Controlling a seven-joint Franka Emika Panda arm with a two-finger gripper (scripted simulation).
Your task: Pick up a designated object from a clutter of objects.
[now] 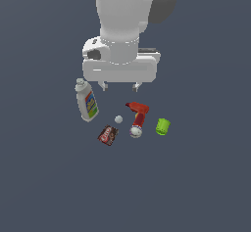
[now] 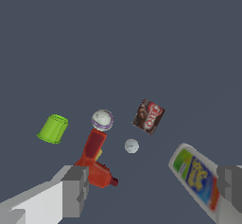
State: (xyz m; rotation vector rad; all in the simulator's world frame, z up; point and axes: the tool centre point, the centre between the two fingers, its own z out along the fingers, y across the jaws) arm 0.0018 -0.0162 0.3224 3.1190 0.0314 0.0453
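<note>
While your gripper (image 1: pixel 119 86) hangs wide open and empty, note the mottled whitish-grey ball (image 2: pixel 102 119) touches the red power drill (image 2: pixel 94 159); fingers may snag it.

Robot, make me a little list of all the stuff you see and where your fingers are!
target: whitish mottled ball, touching the end of the red drill
tiny sphere: pale, lying apart between the drill and the brown box
cup: lime-green, tipped on its side, at the exterior view's right
bottle: white with a colourful label, at the exterior view's left
gripper: above the clutter, fingers spread, holding nothing
floor: plain dark grey
</note>
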